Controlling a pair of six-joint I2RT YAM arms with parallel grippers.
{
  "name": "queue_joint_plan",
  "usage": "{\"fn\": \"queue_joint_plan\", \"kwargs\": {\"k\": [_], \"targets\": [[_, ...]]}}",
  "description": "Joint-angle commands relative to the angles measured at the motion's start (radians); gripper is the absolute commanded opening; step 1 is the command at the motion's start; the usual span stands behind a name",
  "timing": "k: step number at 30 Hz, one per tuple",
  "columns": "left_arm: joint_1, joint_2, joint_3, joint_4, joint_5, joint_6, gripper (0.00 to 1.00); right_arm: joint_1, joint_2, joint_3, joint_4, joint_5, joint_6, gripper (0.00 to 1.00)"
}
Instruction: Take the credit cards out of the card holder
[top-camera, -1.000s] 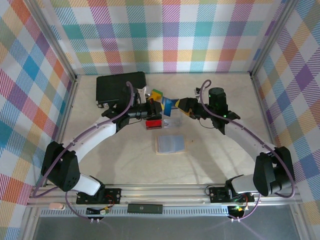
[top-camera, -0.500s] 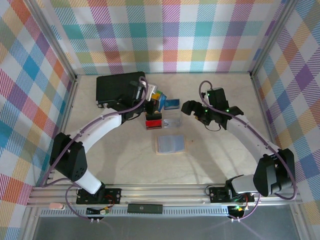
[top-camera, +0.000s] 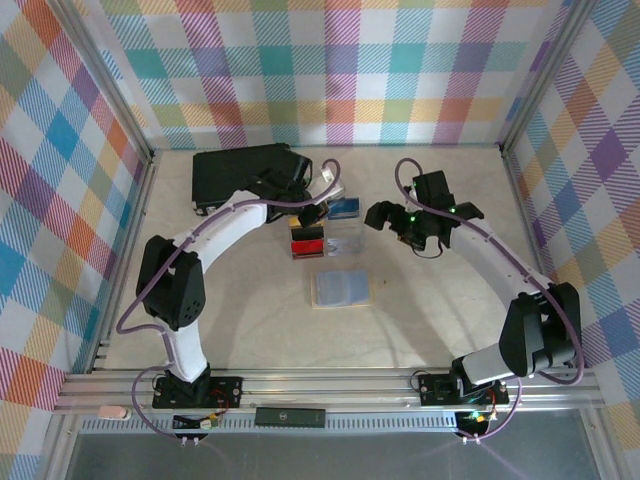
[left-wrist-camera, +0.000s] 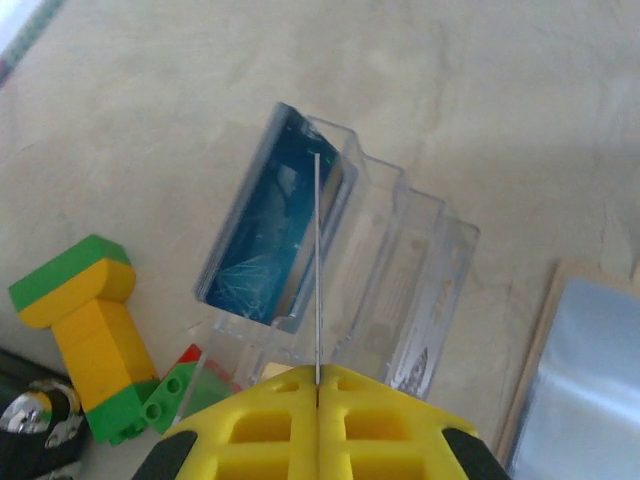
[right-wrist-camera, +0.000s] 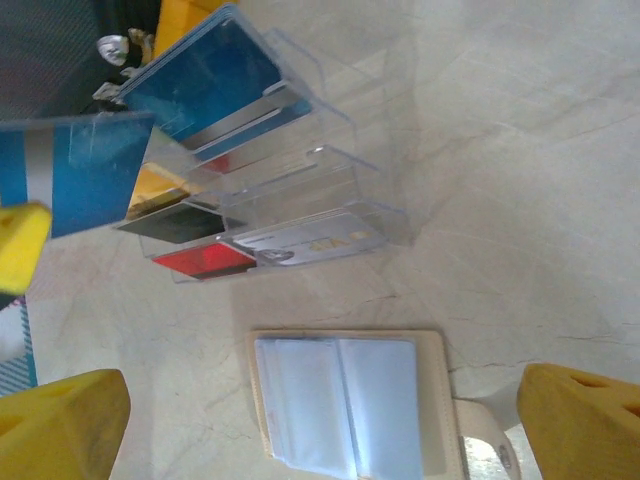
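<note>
Where the overhead camera looks down, the left gripper (top-camera: 312, 205) is clenched on a held card (top-camera: 320, 197), with the clear rack (top-camera: 326, 232) just beside its fingers. The right gripper (top-camera: 384, 215) stands released on the rack's other side. The card holder (top-camera: 340, 288) lies apart from both, toward the arm bases.

In the left wrist view, the held card rises edge-on from between the shut fingers. The rack and its blue card (left-wrist-camera: 270, 240) sit just past the tips, and a green and yellow block (left-wrist-camera: 75, 320) is off to their left.

In the right wrist view, the card holder lies between the wide-apart fingers. Beyond them the rack carries a red card (right-wrist-camera: 205, 260), a black card (right-wrist-camera: 168, 222) and a whitish card (right-wrist-camera: 310, 240).
</note>
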Motion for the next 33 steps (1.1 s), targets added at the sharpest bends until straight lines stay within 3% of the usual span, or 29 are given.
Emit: {"fn": "queue_joint_plan", "kwargs": {"k": [1, 9, 19, 27, 33], "targets": [[0.005, 0.058, 0.111, -0.1, 0.074, 0.211, 0.0, -0.022, 0.014, 0.03, -0.055, 0.004, -0.02, 0.99], [0.013, 0.202, 0.291, -0.169, 0.089, 0.334, 0.0, -0.068, 0.003, 0.025, -0.073, -0.012, -0.017, 0.99], [0.02, 0.264, 0.373, -0.215, 0.096, 0.386, 0.0, -0.077, 0.004, 0.008, -0.04, -0.05, 0.005, 0.99], [0.021, 0.291, 0.392, -0.213, 0.056, 0.372, 0.0, -0.077, 0.003, -0.007, -0.014, -0.073, 0.025, 0.99], [0.019, 0.291, 0.395, -0.161, 0.025, 0.275, 0.13, -0.077, 0.001, -0.009, -0.007, -0.085, 0.027, 0.99]]}}
